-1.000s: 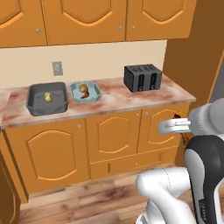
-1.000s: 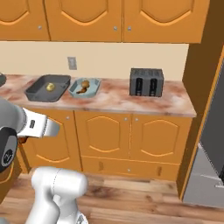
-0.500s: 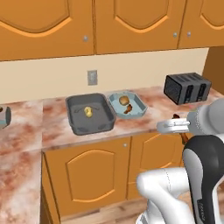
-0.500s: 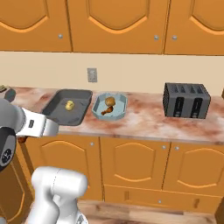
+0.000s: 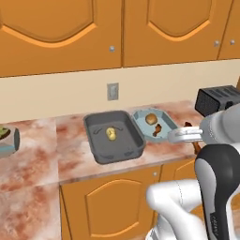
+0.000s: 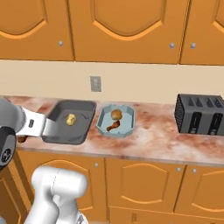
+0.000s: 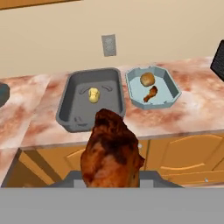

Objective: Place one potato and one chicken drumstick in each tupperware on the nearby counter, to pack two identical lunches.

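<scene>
Pinching a reddish-brown chicken drumstick (image 7: 112, 151) between the tips of the gripper (image 7: 113, 175), fat end filling the near part of the hand view, held in the air short of the counter (image 6: 148, 140) and above the orange cabinet doors (image 6: 140, 183). Finger tips themselves hidden behind the meat, so closed on it rather than spread. On the counter, side by side and just apart: dark grey tray (image 6: 70, 120) to the left, holding only the small yellow potato (image 6: 70, 119); pale teal container (image 6: 116, 120) to the right, already holding a golden-brown potato (image 6: 116, 114) and a second drumstick (image 6: 113, 126). Black toaster (image 6: 200, 114) well apart on the far right; wall outlet (image 6: 95, 83) behind the two containers. Judged from this: grey tray lacking its drumstick, so that tray the likely target. Risks from here: dropping into the teal container by mistake, given how close the two sit, leaving the lunches unequal; releasing too early, before clearing the counter edge, sending the meat to the floor; slipping from a grip on a rounded, tapering shape; clipping the near wall of the tray on a low approach and shoving it along the counter.
</scene>
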